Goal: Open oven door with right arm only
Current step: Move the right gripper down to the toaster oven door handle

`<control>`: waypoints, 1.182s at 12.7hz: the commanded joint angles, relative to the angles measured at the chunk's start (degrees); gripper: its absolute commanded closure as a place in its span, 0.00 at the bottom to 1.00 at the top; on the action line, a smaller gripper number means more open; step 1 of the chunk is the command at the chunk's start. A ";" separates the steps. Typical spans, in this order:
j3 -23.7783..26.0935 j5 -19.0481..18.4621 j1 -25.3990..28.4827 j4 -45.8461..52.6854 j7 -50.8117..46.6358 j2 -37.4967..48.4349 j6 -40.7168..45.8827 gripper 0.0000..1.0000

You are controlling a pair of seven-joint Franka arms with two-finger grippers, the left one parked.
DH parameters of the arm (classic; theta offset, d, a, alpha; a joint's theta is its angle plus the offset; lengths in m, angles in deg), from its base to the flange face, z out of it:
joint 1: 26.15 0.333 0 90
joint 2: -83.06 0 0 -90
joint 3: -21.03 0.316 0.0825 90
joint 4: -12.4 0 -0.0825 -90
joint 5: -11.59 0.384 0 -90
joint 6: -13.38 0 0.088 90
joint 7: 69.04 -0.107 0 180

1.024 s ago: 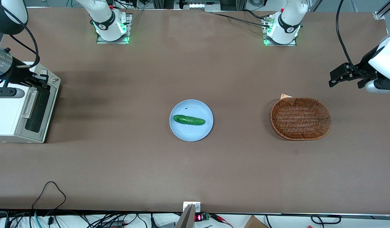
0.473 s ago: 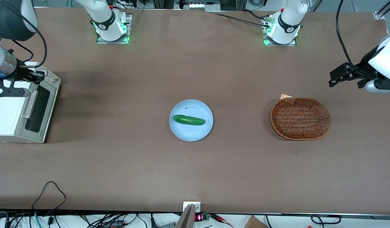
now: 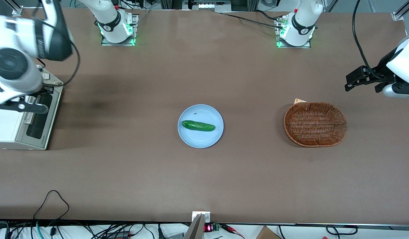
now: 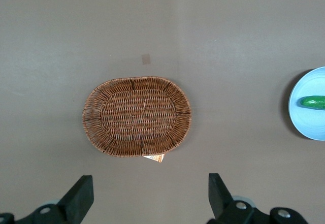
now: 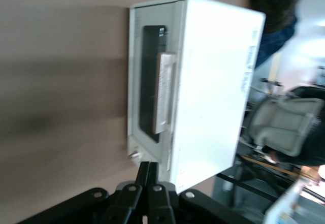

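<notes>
Reaching: the right arm [image 3: 15, 71] hangs over the oven [image 3: 7, 124] at the working arm's end of the table [image 3: 204, 179]; the step in hand looks like the approach to the handle, judged from the closed door.
Gripper: the gripper [image 5: 148, 183] has its two fingers pressed together, nothing between them, as the wrist view shows; in the front view the arm hides it.
Door: the door [image 5: 150, 84] sits shut against the oven body, a little ahead of the fingertips and not touching them.
Handle: the handle [image 5: 163, 93] runs along the door just above the dark window [image 5: 148, 79]; it is near the gripper but apart from it.
Knob: a small knob [image 5: 133, 154] lies on the panel just beside the fingertips, closer than the handle.
Doing it well: the fingers should part before they arrive, then straddle the bar near its middle, so the pull stays even.
Pull: the door probably hinges at its lower edge, so the pull should follow an arc outward and down, not a straight tug.
Risk: a hard tug may slide the light oven across the table; the closed tips may also catch the knob.
Elsewhere: the plate [image 3: 200, 126] with its cucumber [image 3: 198, 125] and the basket [image 3: 315, 124] lie well away from the gripper.
</notes>
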 commanded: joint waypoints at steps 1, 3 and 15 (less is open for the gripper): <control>-0.14 -8.83 0.77 -3.45 -9.49 -2.75 -3.14 1.00; -0.23 -15.67 0.33 -6.88 -16.78 -4.33 -6.05 1.00; -0.67 -30.74 -2.57 -11.29 -39.14 -12.51 -9.57 1.00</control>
